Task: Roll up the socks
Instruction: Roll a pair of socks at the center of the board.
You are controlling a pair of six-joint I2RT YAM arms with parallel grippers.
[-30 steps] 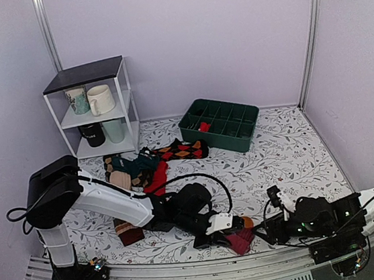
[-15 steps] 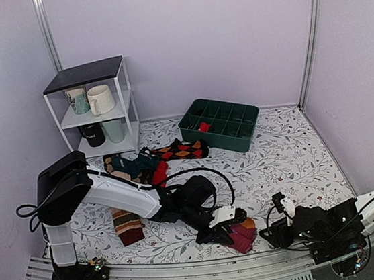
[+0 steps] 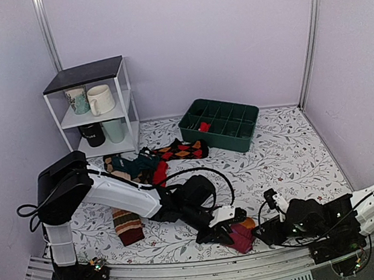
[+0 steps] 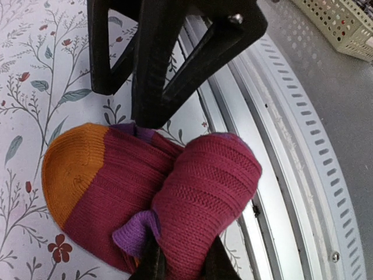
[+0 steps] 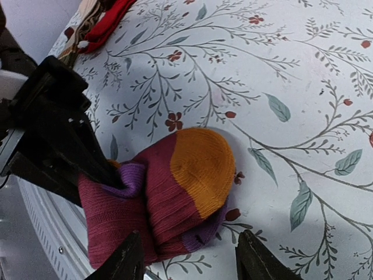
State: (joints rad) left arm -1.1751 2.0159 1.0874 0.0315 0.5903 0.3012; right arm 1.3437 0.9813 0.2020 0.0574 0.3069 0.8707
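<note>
Right wrist view: maroon socks (image 5: 169, 192) bundled at the table (image 5: 291, 70) near edge, pinched tight by left gripper (image 4: 183, 263); right gripper (image 5: 190, 259) spread wide, empty, bundle just ahead, lying roughly crosswise.

Left jaws clamped, right jaws parted

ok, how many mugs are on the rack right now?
4. Middle shelf: a patterned mug on the left, a cream mug beside it. Bottom shelf: a black mug left, a pale green mug right. Others may be hidden behind.
</note>
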